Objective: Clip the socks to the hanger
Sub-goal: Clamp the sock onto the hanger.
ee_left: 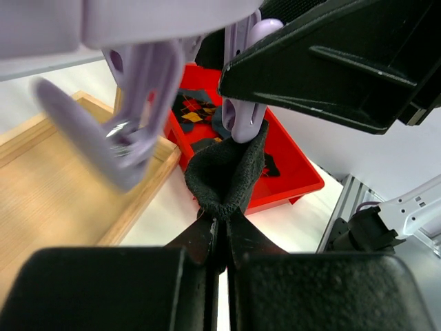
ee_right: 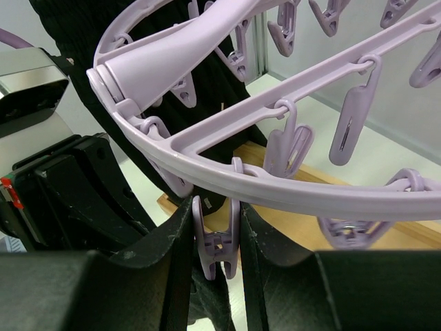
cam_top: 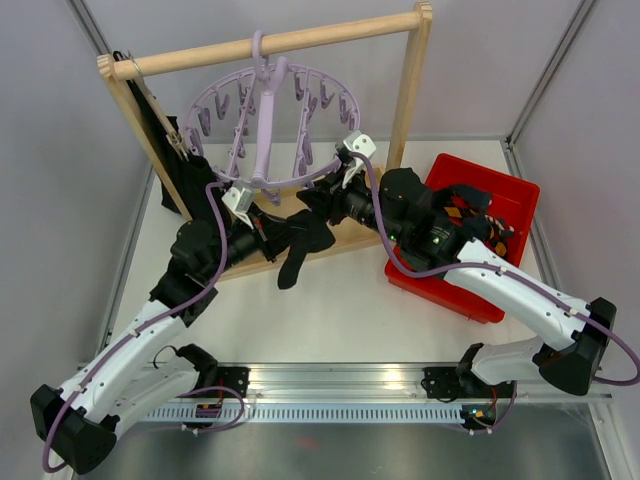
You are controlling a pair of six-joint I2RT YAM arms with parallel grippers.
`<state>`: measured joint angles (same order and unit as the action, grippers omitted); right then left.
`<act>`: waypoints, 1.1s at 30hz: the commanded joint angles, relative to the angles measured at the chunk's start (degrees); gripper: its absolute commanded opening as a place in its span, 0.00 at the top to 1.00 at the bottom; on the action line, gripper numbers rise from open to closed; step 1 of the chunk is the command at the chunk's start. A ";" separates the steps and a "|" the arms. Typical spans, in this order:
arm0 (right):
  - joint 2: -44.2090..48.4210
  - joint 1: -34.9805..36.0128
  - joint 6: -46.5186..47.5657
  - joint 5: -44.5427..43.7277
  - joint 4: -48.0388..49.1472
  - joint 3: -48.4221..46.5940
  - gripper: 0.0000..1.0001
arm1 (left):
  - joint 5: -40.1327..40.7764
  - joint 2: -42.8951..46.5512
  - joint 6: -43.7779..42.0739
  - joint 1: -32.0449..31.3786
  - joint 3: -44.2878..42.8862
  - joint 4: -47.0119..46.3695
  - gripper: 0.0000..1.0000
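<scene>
Left end effector [ee_left: 219, 231] tight-closed — right end effector [ee_right: 216, 231] apparently half-closed.

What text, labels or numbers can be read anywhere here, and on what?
None readable.
No print shows on the hanger, the wooden rail or the red bin.
The red mark on the black housing at the right wrist view's left edge is too small to read.
</scene>
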<state>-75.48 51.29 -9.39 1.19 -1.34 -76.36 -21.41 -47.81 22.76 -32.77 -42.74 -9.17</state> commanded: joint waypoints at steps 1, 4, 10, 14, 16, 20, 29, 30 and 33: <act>-0.28 0.66 0.60 -0.31 -0.85 -2.22 1.00 | 1.72 0.97 -2.02 -0.27 -0.85 -2.61 0.98; -0.19 0.66 0.60 -0.31 -0.94 -2.22 1.00 | 2.07 0.88 -2.02 -0.36 -0.85 -2.78 0.98; 0.07 0.74 0.77 -0.23 -1.21 -2.30 1.00 | 4.35 0.53 -1.93 -0.27 -0.85 -2.43 0.98; -0.10 0.66 0.77 0.65 -1.64 -2.57 1.00 | 5.85 0.35 -1.50 -0.27 -0.59 -3.48 0.98; -0.19 0.74 0.77 0.65 -1.73 -2.48 1.00 | 5.94 0.44 -1.32 -0.27 -0.59 -3.92 0.98; -0.19 0.74 0.78 0.65 -1.38 -2.13 1.00 | 5.85 0.18 -1.32 -0.27 -0.68 -4.54 0.98; -0.54 1.01 0.95 0.74 -1.20 -2.13 1.00 | 5.32 -0.35 -1.41 -0.27 -0.15 -5.33 0.98; -0.72 1.09 0.95 0.83 -1.20 -2.13 1.00 | 5.24 -0.61 -1.41 -0.27 -0.15 -5.59 0.98; -0.81 1.18 1.30 0.92 -1.64 -2.39 1.00 | 5.59 -0.88 -1.14 -0.27 -0.24 -6.03 0.98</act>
<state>-75.83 51.77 -8.75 1.28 -1.93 -76.86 -16.51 -48.42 22.65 -32.77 -42.74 -11.60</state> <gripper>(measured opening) 0.348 0.033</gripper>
